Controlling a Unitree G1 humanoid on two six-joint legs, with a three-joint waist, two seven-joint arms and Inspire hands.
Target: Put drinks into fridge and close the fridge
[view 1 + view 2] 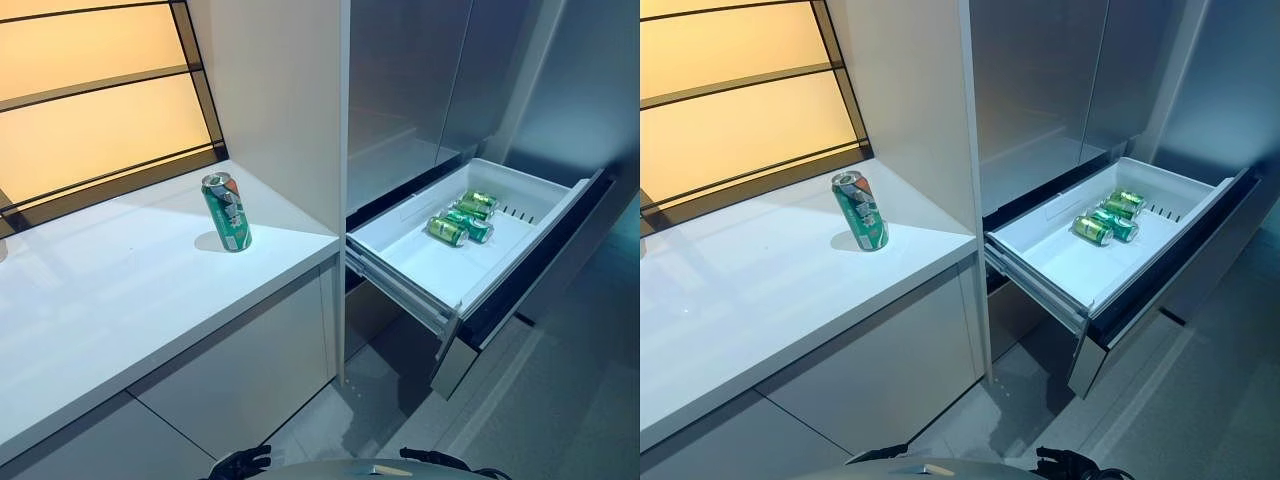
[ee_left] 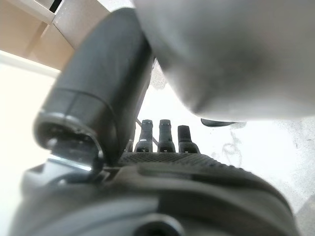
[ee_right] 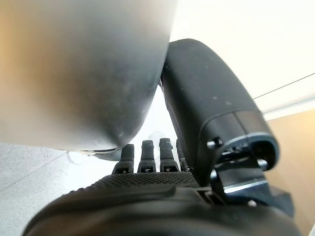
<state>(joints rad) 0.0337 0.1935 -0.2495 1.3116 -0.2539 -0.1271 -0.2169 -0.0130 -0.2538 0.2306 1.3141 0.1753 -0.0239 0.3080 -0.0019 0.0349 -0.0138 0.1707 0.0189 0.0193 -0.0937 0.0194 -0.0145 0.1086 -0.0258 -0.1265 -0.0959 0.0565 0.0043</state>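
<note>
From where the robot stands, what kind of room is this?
Most likely a kitchen: a white counter with a green can standing on it, beside a steel fridge whose open drawer holds more cans.

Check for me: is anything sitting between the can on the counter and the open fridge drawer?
A white upright panel stands between them. The can stands upright and alone on the white counter. The drawer is pulled out to the robot's right, with four cans at its far end and bare floor nearer.
</note>
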